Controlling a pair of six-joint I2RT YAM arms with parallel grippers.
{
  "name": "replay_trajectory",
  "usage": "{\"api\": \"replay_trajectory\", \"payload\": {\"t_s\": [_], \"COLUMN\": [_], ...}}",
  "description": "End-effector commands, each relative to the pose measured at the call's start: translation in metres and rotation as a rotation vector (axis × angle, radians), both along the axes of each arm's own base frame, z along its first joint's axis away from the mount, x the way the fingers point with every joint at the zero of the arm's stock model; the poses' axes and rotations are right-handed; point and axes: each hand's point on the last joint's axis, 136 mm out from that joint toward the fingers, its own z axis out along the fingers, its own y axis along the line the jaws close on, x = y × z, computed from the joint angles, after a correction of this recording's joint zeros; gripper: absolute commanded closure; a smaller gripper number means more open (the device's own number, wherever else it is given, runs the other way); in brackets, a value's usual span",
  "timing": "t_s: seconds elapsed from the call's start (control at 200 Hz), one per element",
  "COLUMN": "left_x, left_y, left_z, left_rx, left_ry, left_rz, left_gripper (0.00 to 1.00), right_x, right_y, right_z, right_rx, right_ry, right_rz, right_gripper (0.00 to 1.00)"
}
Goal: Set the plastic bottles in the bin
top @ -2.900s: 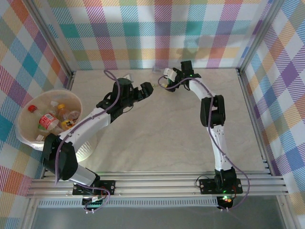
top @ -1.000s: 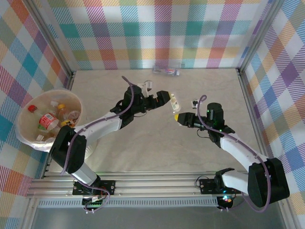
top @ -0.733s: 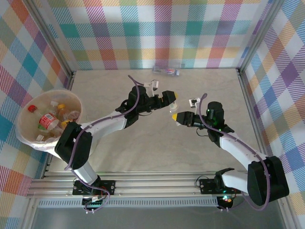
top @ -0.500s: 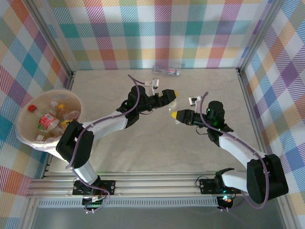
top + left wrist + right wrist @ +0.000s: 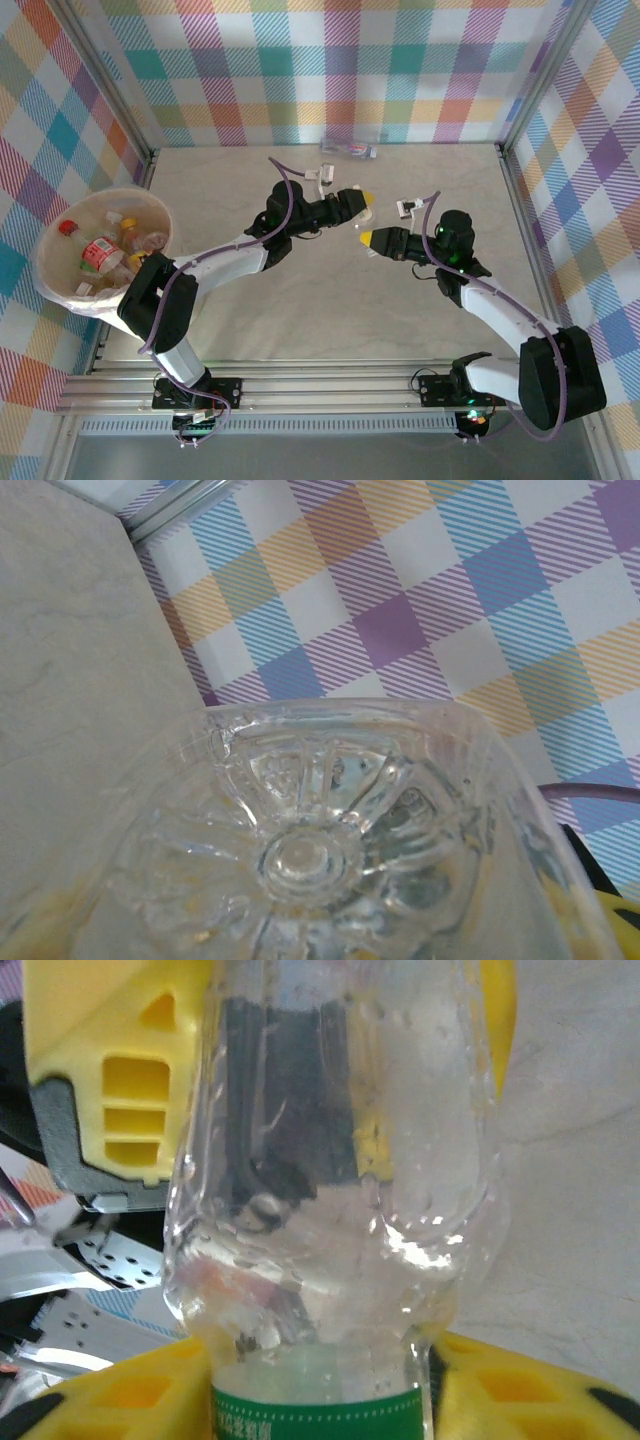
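Your left hand and right hand meet over the middle of the desk, with a clear bottle slung between them in what looks like a mid-air handover. The danger is a drop. If the right hand lets go before the left has a firm bite, the bottle falls and rolls, perhaps toward the far rail at 12 o'clock, where another bottle lies on its side. Seen from the right wrist, the left hand's yellow fingers are closed against the bottle's base end. The right hand's fingers sit close on either side by the green label, and you cannot tell whether they pinch it or merely flank it. A grip so near the base leaves most of the bottle hanging out, so a fast swing to the bin at 9 o'clock could lever it loose or knock it on the rim. Squeeze harder and the thin wall may buckle and squirt free. The bottle looks empty, colourless and dimpled, and is flecked with droplets. Its moulded star base faces the left wrist camera. Several bottles lie in the bin.
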Motion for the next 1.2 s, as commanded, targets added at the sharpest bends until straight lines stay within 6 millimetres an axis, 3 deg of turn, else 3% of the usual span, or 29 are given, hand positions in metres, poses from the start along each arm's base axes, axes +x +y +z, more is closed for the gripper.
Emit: {"api": "replay_trajectory", "payload": {"t_s": [0.0,0.305,0.42,0.67,0.92,1.045,1.2], "left_x": [-0.003,0.014,0.016,0.004,-0.021,-0.035,-0.053], "left_y": [0.003,0.035,0.055,0.096,0.148,0.179,0.224], "left_z": [0.011,-0.004,-0.008,0.011,0.051,0.076,0.093], "left_rx": [-0.010,0.171,0.261,0.388,0.507,0.559,0.708], "left_ry": [-0.052,-0.036,-0.044,-0.109,-0.201,-0.236,-0.244], "left_rz": [0.036,0.239,0.322,0.441,0.552,0.627,0.734], "left_gripper": [0.49,0.53,0.53,0.52,0.52,0.52,0.52], "right_x": [-0.004,-0.004,0.002,0.018,0.038,0.044,0.050], "right_y": [0.001,-0.012,-0.024,-0.043,-0.063,-0.065,-0.063], "right_z": [0.002,-0.001,0.001,0.013,0.015,0.011,0.008], "right_rx": [-0.046,-0.185,-0.252,-0.330,-0.372,-0.383,-0.384], "right_ry": [-0.024,-0.092,-0.091,-0.131,-0.179,-0.176,-0.167], "right_rz": [0.014,-0.059,-0.149,-0.297,-0.457,-0.476,-0.480], "right_gripper": [0.36,0.00,0.00,0.00,0.00,0.00,0.00]}}
